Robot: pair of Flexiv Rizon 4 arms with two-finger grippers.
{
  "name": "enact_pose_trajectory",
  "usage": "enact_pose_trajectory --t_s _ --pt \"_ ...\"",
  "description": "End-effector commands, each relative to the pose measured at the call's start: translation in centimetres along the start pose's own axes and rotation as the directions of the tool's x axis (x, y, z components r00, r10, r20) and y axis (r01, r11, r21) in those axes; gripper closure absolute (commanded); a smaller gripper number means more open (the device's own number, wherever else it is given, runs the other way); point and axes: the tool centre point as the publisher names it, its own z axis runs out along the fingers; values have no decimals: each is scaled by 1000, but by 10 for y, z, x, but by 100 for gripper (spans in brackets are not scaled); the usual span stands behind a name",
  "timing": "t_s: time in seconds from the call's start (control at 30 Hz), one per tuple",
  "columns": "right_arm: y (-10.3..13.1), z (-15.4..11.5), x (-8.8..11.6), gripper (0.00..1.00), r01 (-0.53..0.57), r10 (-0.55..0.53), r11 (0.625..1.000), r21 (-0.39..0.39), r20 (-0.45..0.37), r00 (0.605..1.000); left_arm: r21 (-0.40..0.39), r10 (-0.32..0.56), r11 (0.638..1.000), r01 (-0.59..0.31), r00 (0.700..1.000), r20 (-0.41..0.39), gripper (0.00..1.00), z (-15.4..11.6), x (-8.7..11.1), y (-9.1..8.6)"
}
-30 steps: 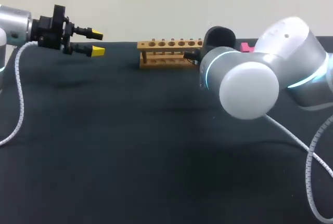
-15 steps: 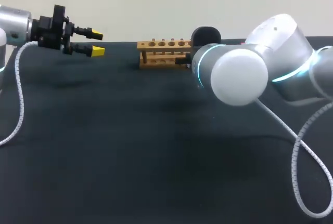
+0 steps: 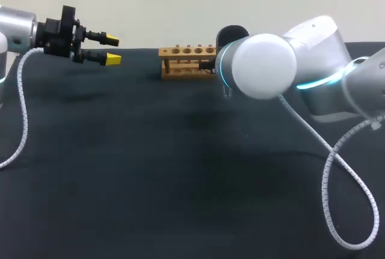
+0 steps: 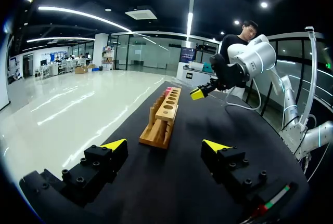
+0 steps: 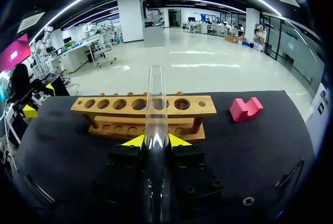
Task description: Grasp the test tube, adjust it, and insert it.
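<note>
A clear glass test tube (image 5: pixel 156 104) lies along my right gripper (image 5: pixel 156 142), whose yellow tips press it from both sides; its open end points at the wooden rack (image 5: pixel 203 107) just ahead. In the head view the rack (image 3: pixel 183 60) stands at the table's far edge, and my right arm's elbow (image 3: pixel 258 67) hides that gripper and the rack's right end. My left gripper (image 3: pixel 109 50) hovers open and empty, left of the rack. From the left wrist view the rack (image 4: pixel 164 117) lies ahead of the open left gripper (image 4: pixel 165 146), with the right gripper (image 4: pixel 200 93) beyond it.
A pink notched block (image 5: pixel 245 108) sits on the black table to the right of the rack. The right arm's white cable (image 3: pixel 328 169) loops down over the table's near right part.
My right arm has swung to the left in the head view, and its elbow now covers more of the rack's right end. The left arm has not moved.
</note>
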Motion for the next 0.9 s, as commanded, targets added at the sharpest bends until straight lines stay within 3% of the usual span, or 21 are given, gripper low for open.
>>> enact_pose_trajectory --t_s 0.03,0.57,0.9 --pt "2 6 -1 100 -3 3 1000 7 -6 1000 0 3 1000 -3 1000 2 0 0 1 0" --pt "4 22 0 100 -53 53 999 11 -81 995 0 3 1000 -3 1000 2 0 0 1 0" --pt "5 24 3 100 -80 81 997 9 -179 981 0 3 1000 -3 1000 2 0 0 1 0"
